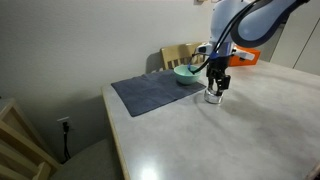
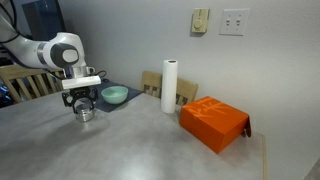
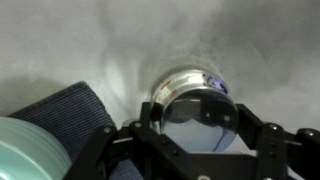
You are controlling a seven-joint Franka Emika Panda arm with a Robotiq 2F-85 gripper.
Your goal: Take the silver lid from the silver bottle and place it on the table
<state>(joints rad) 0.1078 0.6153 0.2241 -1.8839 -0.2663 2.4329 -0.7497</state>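
Note:
The small squat silver bottle [image 1: 213, 98] stands on the pale table [image 1: 200, 140] just beside the dark cloth mat [image 1: 150, 93]; it also shows in an exterior view [image 2: 85, 114]. My gripper [image 1: 216, 88] hangs straight down over it. In the wrist view the round shiny silver lid [image 3: 200, 122] sits between my two black fingers [image 3: 198, 135], which do not yet press on its sides. The bottle's rim [image 3: 180, 85] shows just behind the lid. I cannot tell how far the lid stands above the bottle.
A teal bowl [image 2: 115, 95] sits on the mat right next to the bottle, and shows in the wrist view [image 3: 25, 150]. A tall white cylinder [image 2: 170, 85] and an orange box [image 2: 213, 123] stand further along the table. A wooden chair [image 1: 178, 55] is behind the table.

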